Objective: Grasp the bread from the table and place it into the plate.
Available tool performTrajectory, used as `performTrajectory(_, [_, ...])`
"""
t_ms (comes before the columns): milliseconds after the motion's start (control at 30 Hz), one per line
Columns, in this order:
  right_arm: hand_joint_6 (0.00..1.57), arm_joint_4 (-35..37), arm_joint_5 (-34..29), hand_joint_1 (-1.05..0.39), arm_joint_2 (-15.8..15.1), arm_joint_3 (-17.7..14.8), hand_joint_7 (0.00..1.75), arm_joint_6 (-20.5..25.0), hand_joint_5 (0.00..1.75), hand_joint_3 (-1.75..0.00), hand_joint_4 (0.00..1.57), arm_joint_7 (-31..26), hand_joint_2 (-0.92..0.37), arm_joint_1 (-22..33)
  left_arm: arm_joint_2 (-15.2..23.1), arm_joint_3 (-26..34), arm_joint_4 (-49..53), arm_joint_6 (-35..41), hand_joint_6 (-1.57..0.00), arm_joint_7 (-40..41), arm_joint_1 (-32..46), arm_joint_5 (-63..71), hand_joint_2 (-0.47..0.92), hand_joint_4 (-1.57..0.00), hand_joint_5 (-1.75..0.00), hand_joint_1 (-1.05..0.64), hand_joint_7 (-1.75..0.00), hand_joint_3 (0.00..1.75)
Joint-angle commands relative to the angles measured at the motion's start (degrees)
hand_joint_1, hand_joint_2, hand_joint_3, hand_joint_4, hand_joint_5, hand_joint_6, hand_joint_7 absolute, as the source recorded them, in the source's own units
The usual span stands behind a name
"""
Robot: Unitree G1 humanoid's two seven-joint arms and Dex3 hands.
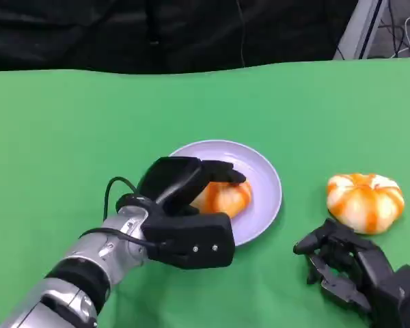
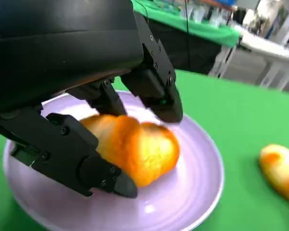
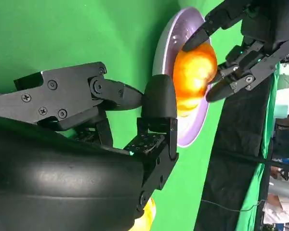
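On the green table (image 1: 68, 137), backed by a black curtain (image 1: 157, 31), the left hand (image 1: 184, 205) clamps the bread (image 1: 225, 198) over the lavender plate (image 1: 263, 174), its long axis unclear, while right of the plate the right hand (image 1: 348, 263) rests with fingers closed near a second bun (image 1: 365, 200).

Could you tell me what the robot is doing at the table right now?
The left hand holds a piece of bread on the lavender plate, its fingers around the bread. A second bread roll lies on the green table to the plate's right, with the right hand resting closed just in front of it.
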Motion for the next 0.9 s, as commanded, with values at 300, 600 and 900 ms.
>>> performTrajectory(300, [0.69, 0.66, -0.13, -0.25, -0.39, 0.21, 1.2, 0.34, 1.75, -0.49, 0.6, 0.16, -0.92, 0.47, 2.55, 0.84, -4.03, 2.85, -0.22, -4.62, 0.35, -1.56, 0.92, -0.16, -0.01, -0.78, 0.0, 0.45])
performTrajectory(600, [0.69, 0.91, 0.53, -0.24, -0.45, -0.09, 1.2, 0.74, 1.75, -0.52, 0.61, 0.88, -0.92, 0.23, 5.03, 6.7, -8.22, 1.82, -0.19, -20.45, 2.38, -11.77, 0.92, -0.02, -0.01, -0.98, 0.0, 0.77])
performTrajectory(900, [0.68, 1.42, 0.33, -0.25, -1.08, -0.35, 1.2, -0.16, 1.75, -0.51, 0.62, 1.62, -0.92, 0.19, 6.6, 18.06, -17.13, -2.3, -0.22, -34.44, 9.72, -30.07, 0.92, -0.15, -0.04, -0.92, -0.02, 0.77])
